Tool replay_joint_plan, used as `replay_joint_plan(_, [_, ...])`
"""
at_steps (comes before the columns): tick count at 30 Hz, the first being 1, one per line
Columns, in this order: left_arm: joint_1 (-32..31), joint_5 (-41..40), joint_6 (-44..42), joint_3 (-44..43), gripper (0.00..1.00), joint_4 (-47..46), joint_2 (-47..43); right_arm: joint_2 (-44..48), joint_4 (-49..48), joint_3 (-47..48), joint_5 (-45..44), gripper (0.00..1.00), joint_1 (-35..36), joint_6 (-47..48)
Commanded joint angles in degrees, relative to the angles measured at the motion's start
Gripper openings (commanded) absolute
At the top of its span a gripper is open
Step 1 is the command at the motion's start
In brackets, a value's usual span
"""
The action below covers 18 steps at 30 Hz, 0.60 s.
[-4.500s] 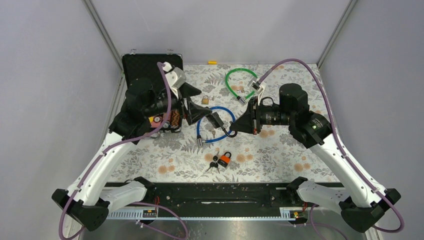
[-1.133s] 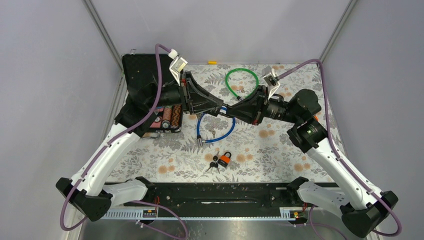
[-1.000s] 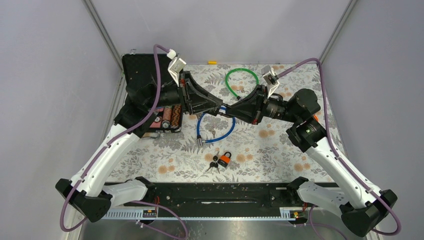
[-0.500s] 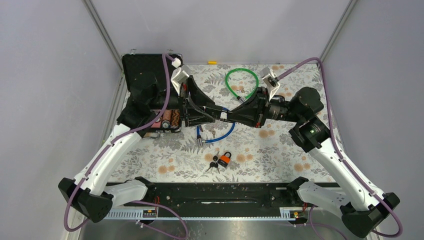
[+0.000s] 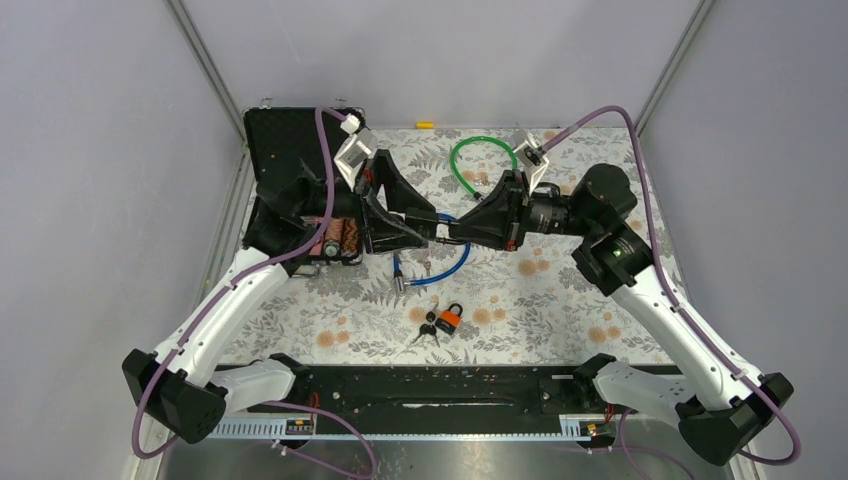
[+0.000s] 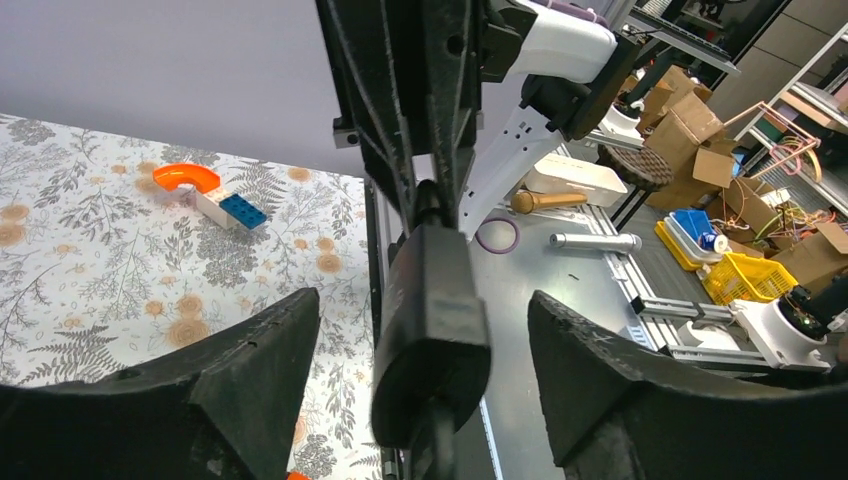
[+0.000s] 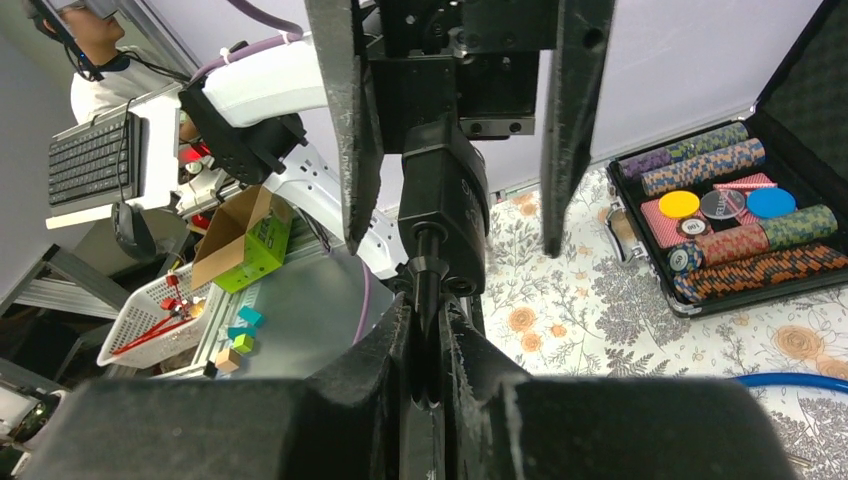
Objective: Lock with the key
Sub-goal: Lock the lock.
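The two arms meet nose to nose in the air above the table, and the coming move turns on one shared line. The left gripper has its jaws spread wide, one finger to each side of the lock with a clear gap on both flanks, so it touches nothing. The right gripper faces it with its jaws pinched tight on what looks like the lock's shackle. Well beneath the jaws the blue cable lies looped on the table. The black lock body sits squarely between the left fingers and straight out from the right fingertips. Its long axis runs along the reach of both grippers, not across either pair of jaws. The key enters the end of the body that faces the left gripper, on that same line. Both grippers are at the lock, but only the right one has a grip, and that is on the shackle, not the body. As I judge it, a turn of the key would be a roll of the left wrist about this axis. With the left jaws apart, nothing yet grips the key, so the left fingers probably need to close on it first.
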State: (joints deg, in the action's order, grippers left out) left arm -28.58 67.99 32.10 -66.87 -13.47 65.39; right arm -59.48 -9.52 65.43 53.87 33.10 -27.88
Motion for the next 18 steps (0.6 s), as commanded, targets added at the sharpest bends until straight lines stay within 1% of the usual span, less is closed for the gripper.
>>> replay_joint_plan(1, [-0.1, 1.8, 1.8, 0.5, 0.72, -4.4, 0.0, 0.0, -5.0, 3.8, -1.2, 0.0, 0.1, -0.5])
replay_joint_plan(3, [-0.1, 1.3, 2.0, 0.3, 0.67, -3.7, 0.2, -0.4, -5.0, 4.0, -1.6, 0.0, 0.1, -0.5])
replay_joint_plan(8, [-0.5, 0.4, 2.3, -2.0, 0.6, 1.0, 2.1, -1.6, -6.9, 4.2, -3.0, 0.0, 0.1, -2.7])
replay_joint_plan(9, [-0.5, 0.5, 2.3, -2.7, 0.57, 2.2, 2.6, -1.8, -7.2, 4.3, -3.3, 0.0, 0.1, -3.3])
replay_joint_plan(11, [-0.5, -0.1, 2.0, -3.3, 0.48, 3.6, 2.9, -2.3, -7.8, 4.5, -2.8, 0.0, 0.1, -4.4])
replay_joint_plan(13, [-0.5, -0.5, 1.3, -3.8, 0.36, 4.8, 3.1, -2.5, -7.9, 4.5, -2.7, 0.0, 0.1, -4.8])
replay_joint_plan(18, [-0.5, -1.4, 1.4, -3.9, 0.16, 4.6, 2.8, -3.3, -6.7, 4.7, -1.6, 0.0, 0.1, -5.1])
